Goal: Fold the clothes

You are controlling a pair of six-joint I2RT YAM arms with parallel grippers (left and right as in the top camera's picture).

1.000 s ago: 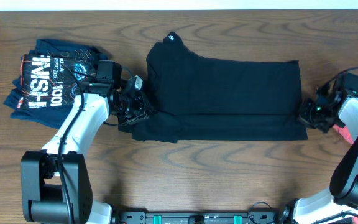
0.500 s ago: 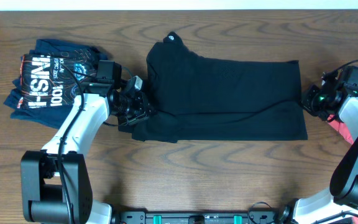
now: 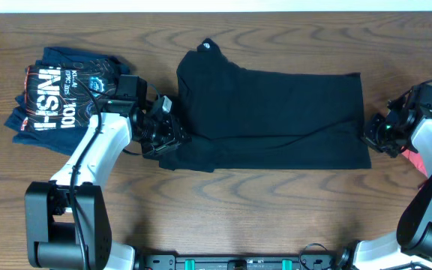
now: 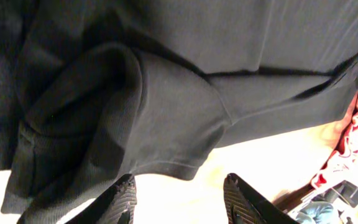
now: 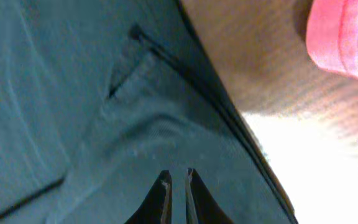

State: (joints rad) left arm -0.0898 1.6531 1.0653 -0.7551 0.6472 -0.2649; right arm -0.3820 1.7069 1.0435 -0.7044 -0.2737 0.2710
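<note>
Dark wooden bench (image 3: 276, 202) carries a black short-sleeved fabric T-shirt (image 3: 276, 120) laid out, left end effector (image 4: 179, 186) parted beside its sleeve, right end effector (image 5: 178, 178) pinched closed over its hem.

Brown wooden table (image 3: 276, 217), wavy dark grain; pale white strip (image 3: 201, 5) along its far edge

The T-shirt (image 3: 276, 120) is spread across the middle of the table (image 3: 238, 210), lengthwise from left to right in the overhead frame. A 2nd shirt (image 3: 58, 97) is laid at upper left, apart from it. The left gripper (image 3: 172, 137) is placed at the T-shirt's left edge, the right gripper (image 3: 370, 138) at its right edge. A 3rd garment (image 5: 347, 37) is seen at far right.
</note>
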